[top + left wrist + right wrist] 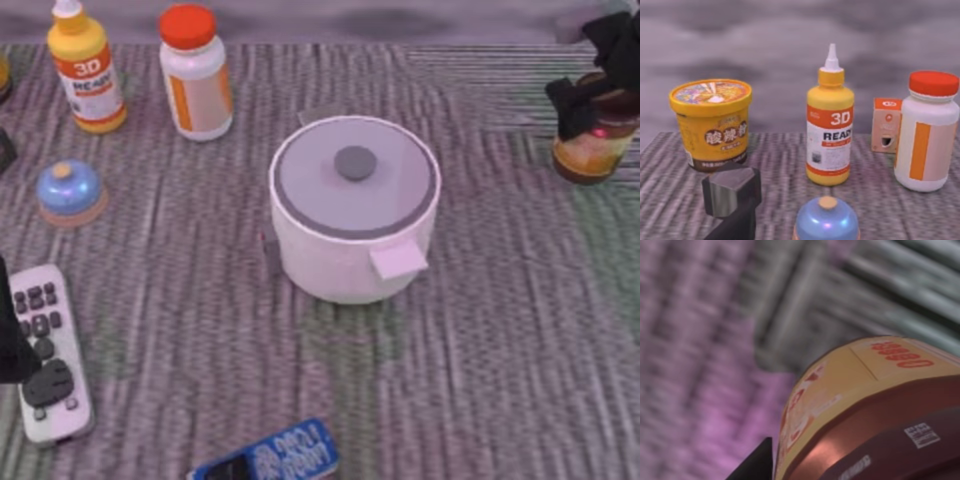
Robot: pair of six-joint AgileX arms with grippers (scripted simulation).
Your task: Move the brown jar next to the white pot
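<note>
The brown jar (594,148) is seen well to the right of the white pot (354,206), near the table's right edge, and is clasped at its lid by the right gripper (592,100), whose fingers are clenched on it. In the right wrist view the jar's label fills only the lower right of the frame. The left gripper (12,330) is parked far left of the pot, over a remote (50,352); whether its jaws are parted cannot be told.

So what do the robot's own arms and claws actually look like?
Little of them shows. The right gripper is matt black and blocky, with a small red glow beneath it. The left gripper is a black shape at the table's left edge; its wrist view shows a dark grey, faceted metal finger. No cables or markings are visible.
</note>
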